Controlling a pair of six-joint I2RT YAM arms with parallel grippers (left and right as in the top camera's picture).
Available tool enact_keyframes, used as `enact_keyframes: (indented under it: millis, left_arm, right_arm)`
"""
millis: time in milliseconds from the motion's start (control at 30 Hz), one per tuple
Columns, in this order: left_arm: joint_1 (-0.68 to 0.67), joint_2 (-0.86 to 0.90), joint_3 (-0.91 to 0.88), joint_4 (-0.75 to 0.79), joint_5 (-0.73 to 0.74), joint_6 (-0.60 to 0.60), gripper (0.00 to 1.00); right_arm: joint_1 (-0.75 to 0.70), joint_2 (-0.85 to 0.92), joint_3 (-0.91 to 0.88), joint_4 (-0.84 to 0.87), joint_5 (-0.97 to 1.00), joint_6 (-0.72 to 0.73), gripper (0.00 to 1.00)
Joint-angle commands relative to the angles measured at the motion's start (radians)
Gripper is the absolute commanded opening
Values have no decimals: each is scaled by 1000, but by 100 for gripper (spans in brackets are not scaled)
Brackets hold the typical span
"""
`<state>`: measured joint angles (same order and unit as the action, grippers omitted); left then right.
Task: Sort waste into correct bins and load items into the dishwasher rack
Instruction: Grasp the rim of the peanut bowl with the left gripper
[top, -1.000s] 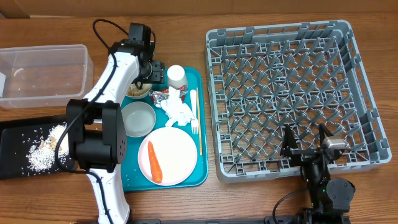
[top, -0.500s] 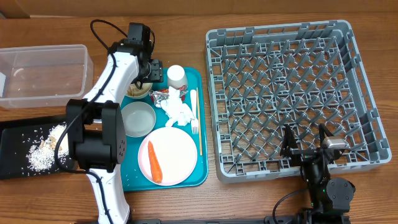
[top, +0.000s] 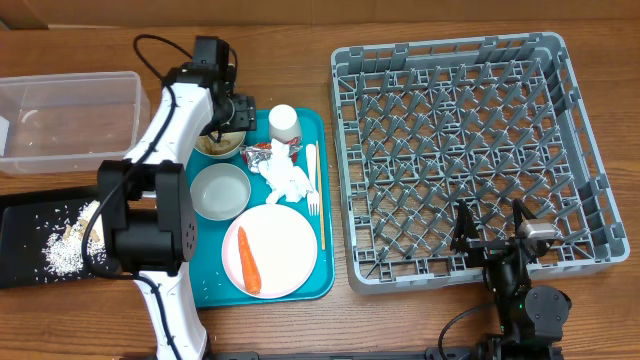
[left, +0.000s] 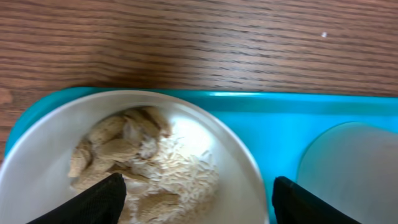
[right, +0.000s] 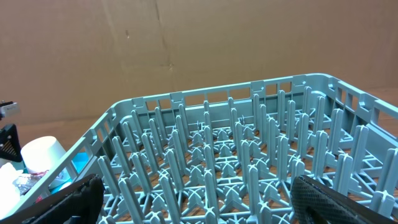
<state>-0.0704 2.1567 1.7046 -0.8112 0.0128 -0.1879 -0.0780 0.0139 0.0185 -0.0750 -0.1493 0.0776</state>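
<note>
My left gripper (top: 224, 118) is open and hangs just above a small white bowl (top: 221, 146) of beige nut and grain scraps at the teal tray's far left corner. In the left wrist view the scraps (left: 140, 165) lie between my open fingers (left: 199, 205). On the tray are also an empty white bowl (top: 221, 190), a white plate (top: 280, 240) with the carrot (top: 249, 260), the white cup (top: 283, 122), the wrapper (top: 260, 153), the napkin (top: 288, 180), the fork (top: 311, 180) and a wooden stick (top: 321, 205). My right gripper (top: 490, 235) is open and empty at the grey rack's (top: 470, 120) near edge.
The clear tub (top: 65, 120) stands at the far left. The black tray (top: 20, 225) in front of it holds spilled grain scraps. The teal tray (top: 205, 285) lies between these bins and the rack. The right wrist view shows the rack's pegs (right: 236, 155) and the cup (right: 42, 152).
My left arm has shifted a little left and back, so more of the scrap bowl shows. The right arm has not moved.
</note>
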Motion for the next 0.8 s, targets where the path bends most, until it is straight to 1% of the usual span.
enact_keyframes:
  millis: [0, 367, 500, 633, 667, 767]
  left_arm:
    - [-2, 15, 7, -3, 33, 23, 78]
    - [-13, 42, -3, 1, 21, 31, 77]
    - [-13, 42, -3, 8, 19, 31, 75]
    - [-13, 42, -3, 8, -17, 31, 60]
    - [-14, 42, -3, 7, -21, 31, 53]
    - [-14, 42, -3, 7, -20, 31, 36]
  right_arm:
    - [-4, -11, -11, 6, 7, -3, 100]
    - [-4, -11, -11, 6, 7, -3, 100]
    - [-4, -11, -11, 6, 7, -3, 100]
    - [-4, -11, -11, 6, 7, -3, 100]
    - [-4, -11, -11, 6, 7, -3, 100]
    - [-4, -11, -11, 6, 7, -3, 100]
